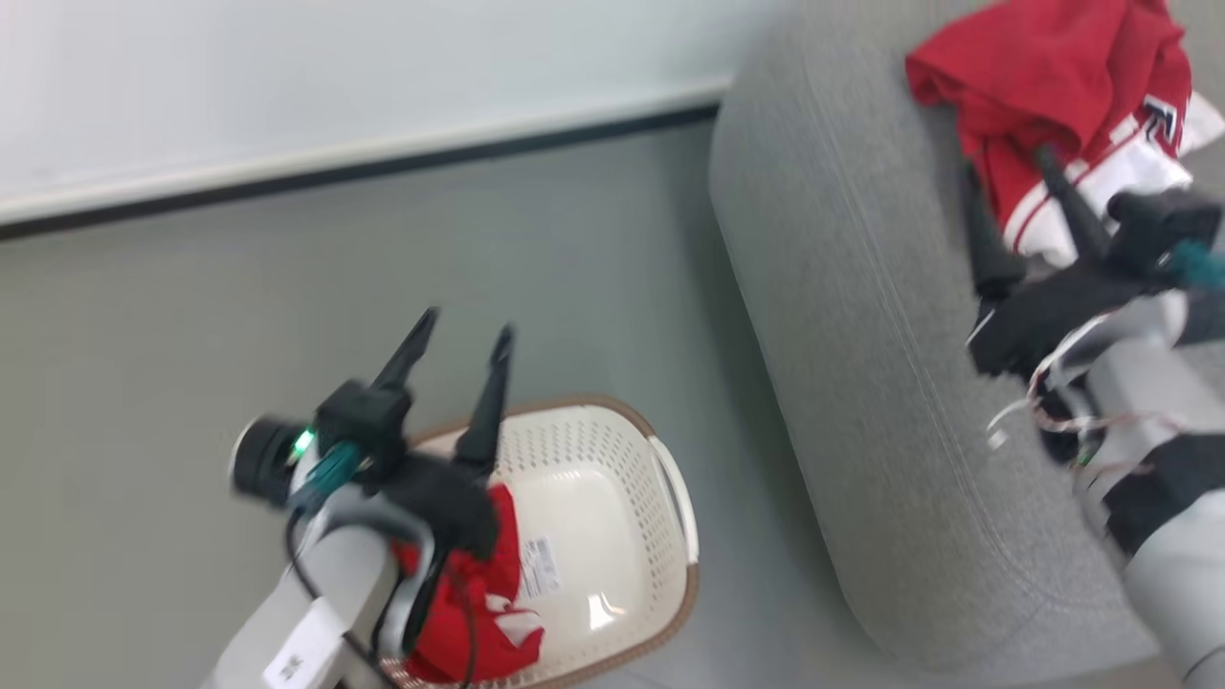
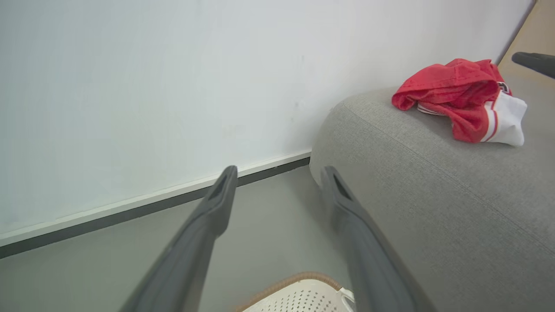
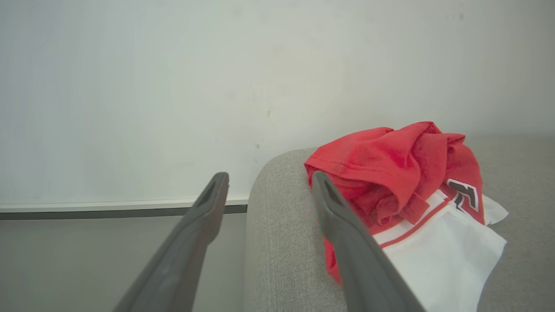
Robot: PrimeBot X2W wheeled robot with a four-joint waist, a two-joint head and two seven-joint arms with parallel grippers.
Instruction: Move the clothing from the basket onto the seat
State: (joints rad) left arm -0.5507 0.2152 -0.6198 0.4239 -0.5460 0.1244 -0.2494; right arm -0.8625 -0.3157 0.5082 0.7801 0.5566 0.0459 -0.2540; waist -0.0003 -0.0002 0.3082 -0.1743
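Cream plastic basket [image 1: 584, 435] sits nearest, its brown rim on the grey floor [image 1: 478, 258], with open room beyond it up to the dark baseboard [image 1: 383, 167]. One red garment [image 1: 478, 612] lies bunched in the basket's left part, under the left arm, with a barcode sticker [image 1: 539, 565] on the bottom beside it. The left gripper [image 1: 467, 323] hovers over the rim's far edge, fingers spread wide, holding nothing. A strip of floor separates the basket from the rounded edge of the seat [image 1: 861, 335]. The right gripper [image 1: 1005, 161] hangs over the seat, wide apart and empty. Its fingertips are at the second garment [image 1: 1053, 77], red and white, crumpled on the cushion; whether they touch it is unclear. Farthest off is the pale wall [image 1: 287, 77].
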